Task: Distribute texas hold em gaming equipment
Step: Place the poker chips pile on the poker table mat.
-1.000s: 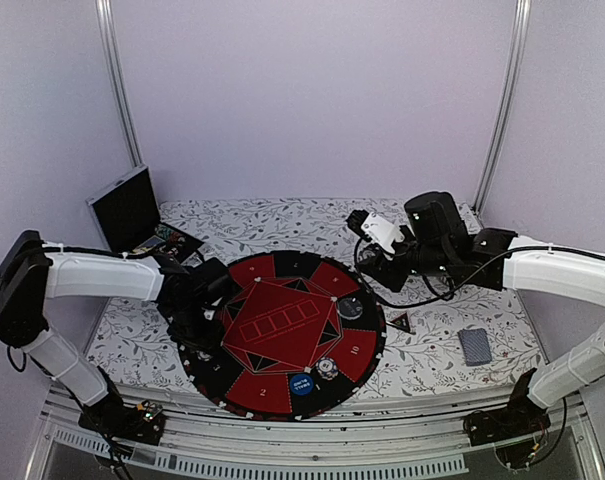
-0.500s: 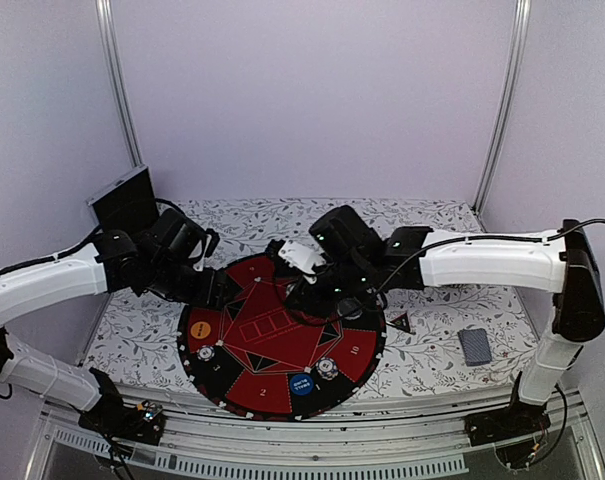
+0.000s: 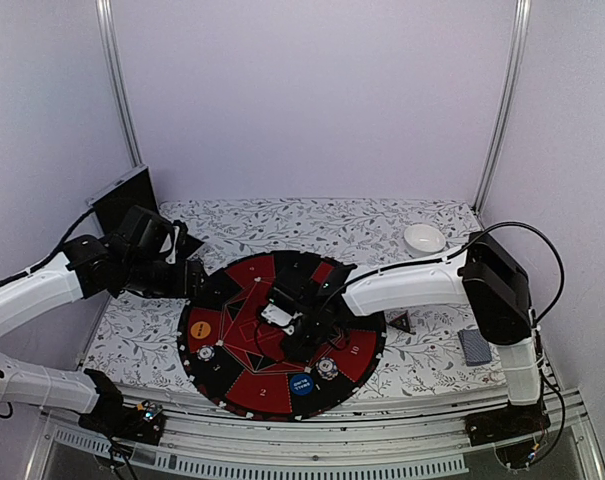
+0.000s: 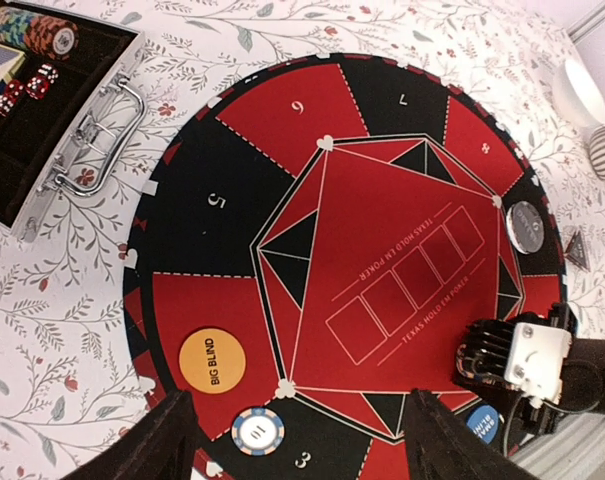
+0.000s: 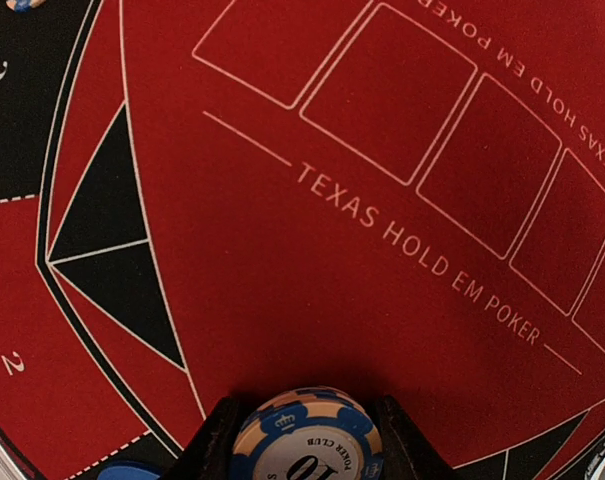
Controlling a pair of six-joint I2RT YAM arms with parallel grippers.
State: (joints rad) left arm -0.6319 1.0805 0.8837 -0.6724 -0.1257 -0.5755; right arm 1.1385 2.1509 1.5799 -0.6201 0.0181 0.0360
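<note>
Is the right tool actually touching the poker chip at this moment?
Touching. The right wrist view shows the poker chip sitting between the fingers of the right tool, with both fingers pressed against its rim and no gap on either side.

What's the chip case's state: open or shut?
Open. Left wrist view shows the case interior exposed, stacked chips and red dice inside; overhead, lid stands raised.

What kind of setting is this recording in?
Probably a lab test booth dressed as a poker table: plain walls with metal posts, a floral tablecloth, a round Texas Hold Em mat.
</note>
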